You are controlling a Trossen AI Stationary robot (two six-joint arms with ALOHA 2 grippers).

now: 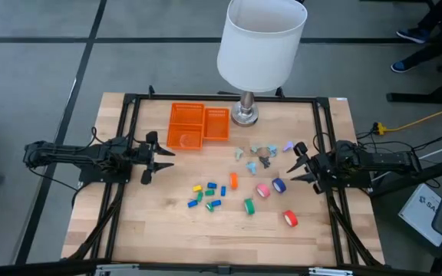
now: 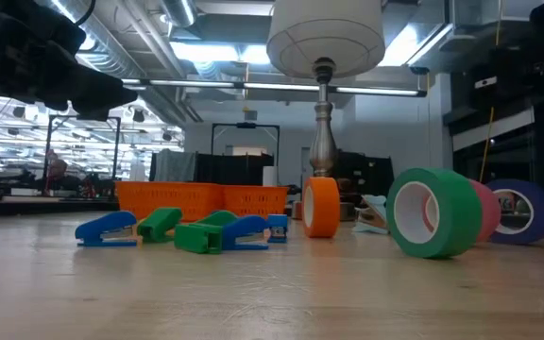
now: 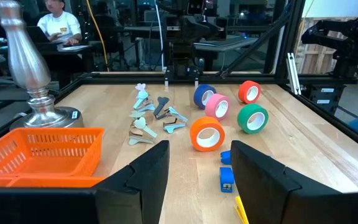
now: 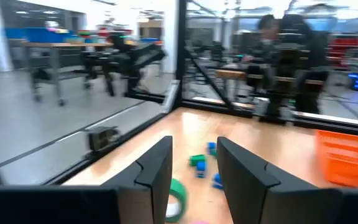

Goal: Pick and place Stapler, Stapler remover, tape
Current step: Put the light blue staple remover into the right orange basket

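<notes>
Five tape rolls lie on the wooden table right of centre: orange (image 1: 234,181), pink (image 1: 262,190), blue (image 1: 279,185), green (image 1: 249,205) and red (image 1: 290,218). They stand on edge in the left wrist view, the orange roll (image 3: 207,134) nearest. Small blue, yellow and green staplers (image 1: 206,194) lie in a cluster at the centre. Pale staple removers (image 1: 258,152) lie beyond them, near the lamp. My left gripper (image 1: 156,157) hovers open at the table's left. My right gripper (image 1: 298,162) hovers open at the right. Neither has anything between its fingers.
Two orange baskets (image 1: 196,125) sit at the far centre-left, beside a lamp's metal base (image 1: 244,115) whose white shade (image 1: 261,38) overhangs the table. A black frame (image 1: 129,107) runs round the tabletop. Bare wood lies along the near edge.
</notes>
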